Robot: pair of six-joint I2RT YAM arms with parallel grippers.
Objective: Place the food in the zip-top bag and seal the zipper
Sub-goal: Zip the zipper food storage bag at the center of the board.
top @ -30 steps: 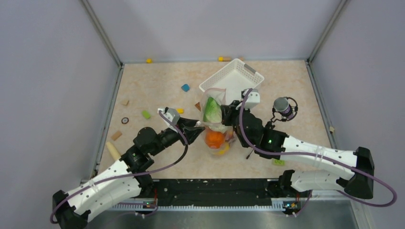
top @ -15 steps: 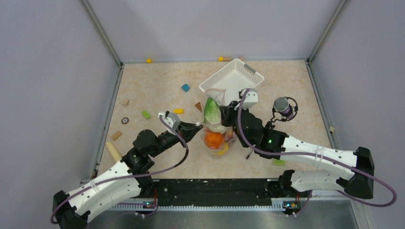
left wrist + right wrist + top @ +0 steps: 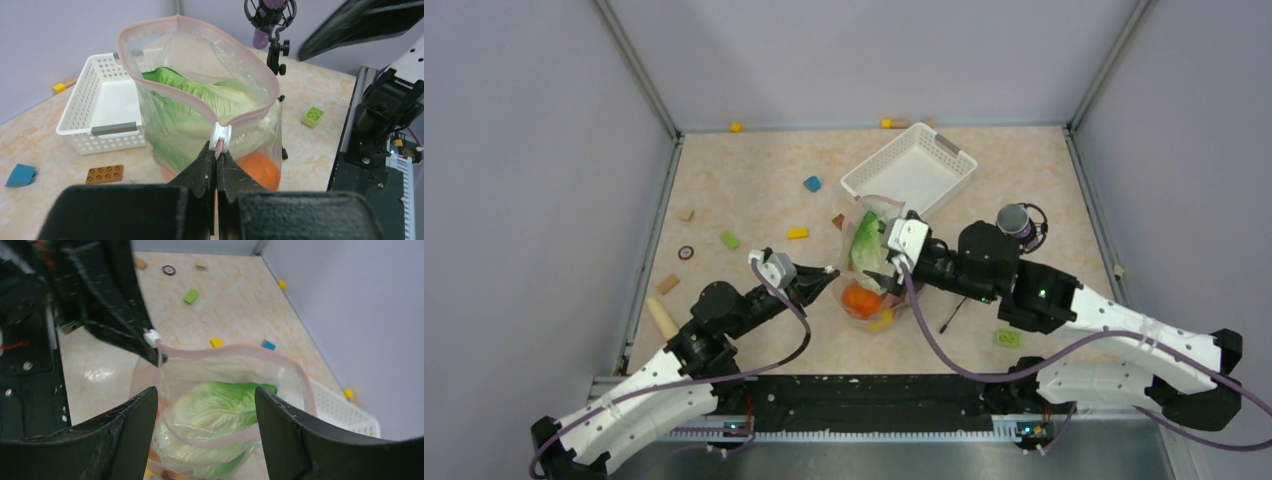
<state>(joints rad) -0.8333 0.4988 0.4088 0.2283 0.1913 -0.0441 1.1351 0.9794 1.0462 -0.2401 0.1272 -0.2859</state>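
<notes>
Since the frame before, the right arm [image 3: 1064,300] has moved further in over the bag [image 3: 252,132] and its jaws have let go of it. The left arm [image 3: 724,310] has pulled a little toward the near edge.

Now the right jaws stand wide apart, over the right side of the bag, and they grasp nothing. The left jaws are clenched on the white slider [image 3: 220,136] of the zipper [image 3: 176,18], at the corner of the bag nearest to them. The zipper is a pink strip, and it lies open around the whole mouth.

The bag stands upright on the worktop [image 3: 50,145], on the near side of the white basket [image 3: 100,142]. Inside the bag the green lettuce [image 3: 190,97] leans at the top, and the orange [image 3: 257,170] lies under it. From above, a yellow piece [image 3: 882,320] shows at the near bottom of the bag; I cannot tell surely which fruit it is.

A brown block [image 3: 104,173], a blue block [image 3: 21,175] and a green block [image 3: 313,116] lie on the worktop around the bag, apart from it.
</notes>
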